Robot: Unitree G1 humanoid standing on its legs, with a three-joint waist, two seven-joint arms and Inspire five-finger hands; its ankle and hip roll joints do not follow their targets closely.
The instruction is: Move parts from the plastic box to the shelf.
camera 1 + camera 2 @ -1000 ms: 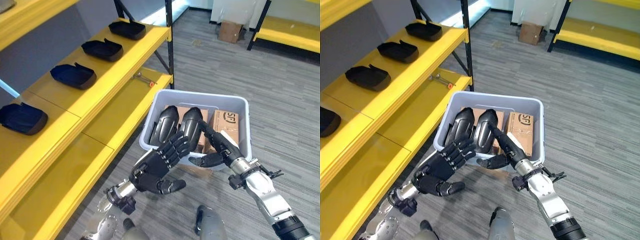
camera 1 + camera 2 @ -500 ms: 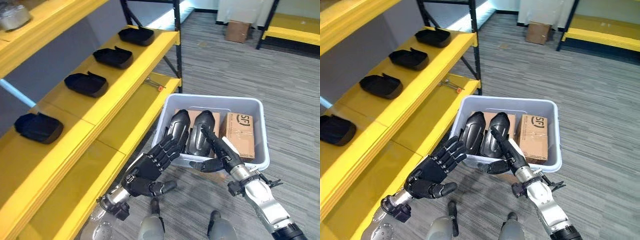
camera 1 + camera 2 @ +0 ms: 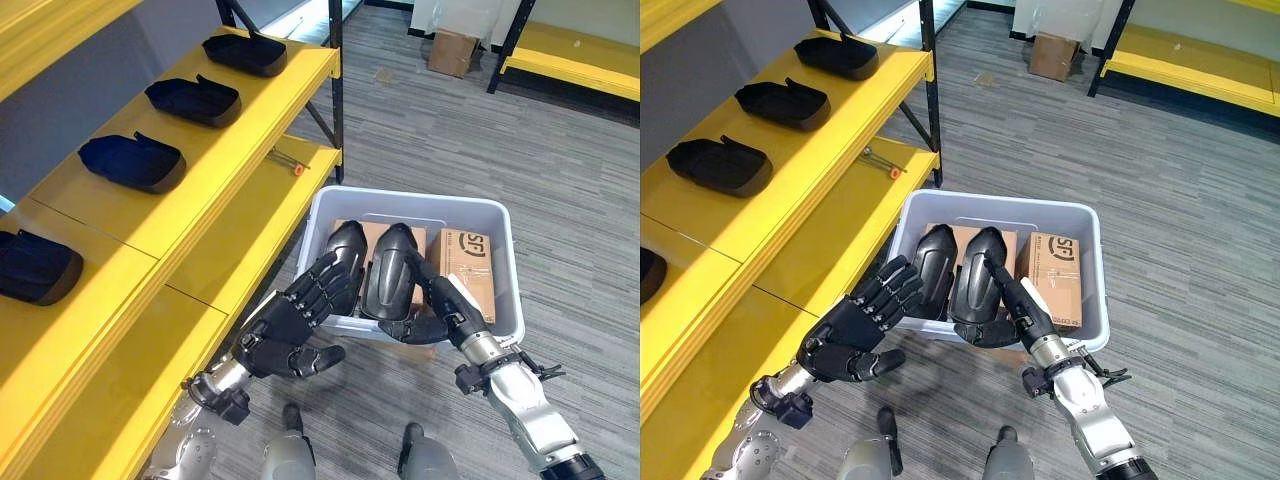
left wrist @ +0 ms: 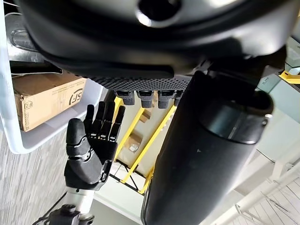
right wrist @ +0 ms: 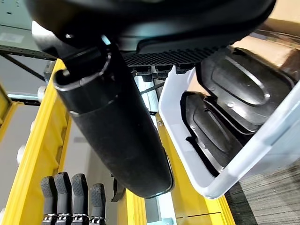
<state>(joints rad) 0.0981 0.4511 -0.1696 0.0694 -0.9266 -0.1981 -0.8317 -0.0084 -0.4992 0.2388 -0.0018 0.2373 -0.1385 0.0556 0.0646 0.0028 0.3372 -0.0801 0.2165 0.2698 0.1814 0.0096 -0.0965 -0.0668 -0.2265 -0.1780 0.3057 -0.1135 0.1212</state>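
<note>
Plastic box (image 3: pixel 505 300): pale grey, set on the floor beside the yellow shelf (image 3: pixel 200 180); two black parts (image 3: pixel 390 270) are stood inside, just ahead of both hands, with a cardboard carton (image 3: pixel 465 262) beside them. Left hand (image 3: pixel 290 330): fingers extended and spread, nothing held, kept at the box's near rim. Right hand (image 3: pixel 440 305): fingers extended along the nearer part, no grasp closed. Four black parts (image 3: pixel 130 162) are laid on the shelf

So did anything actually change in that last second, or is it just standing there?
Little changed. The left hand edged in against the box's near rim, fingers straight. The right hand still reaches over that rim to the two black parts; nothing was lifted. The camera shifted.
</note>
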